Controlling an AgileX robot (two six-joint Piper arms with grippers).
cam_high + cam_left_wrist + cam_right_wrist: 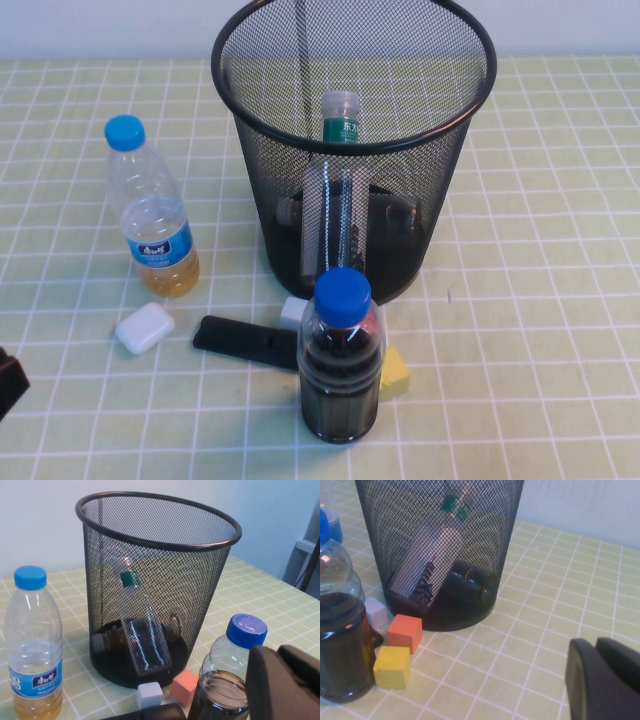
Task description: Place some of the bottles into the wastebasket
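The black wire-mesh wastebasket (pixel 455 150) stands at the table's far middle. It also shows in the left wrist view (pixel 200 580) and the right wrist view (pixel 375 540). The larger clear bottle with the green label (pixel 339 130) leans inside it, white cap up. The small bottle with the brown neck wrap (pixel 470 582) lies on the basket's floor. My left gripper (pixel 277 652) is shut and empty, at the near left. My right gripper (pixel 595 642) is shut and empty over bare table, right of the basket and out of the high view.
A blue-capped bottle with yellowish liquid (pixel 152 215) stands left of the basket. A blue-capped dark-filled bottle (pixel 340 360) stands in front of it. A white case (pixel 145 328), black remote (pixel 245 342), white cube (pixel 293 312), orange cube (pixel 404 632) and yellow cube (pixel 392 666) lie nearby.
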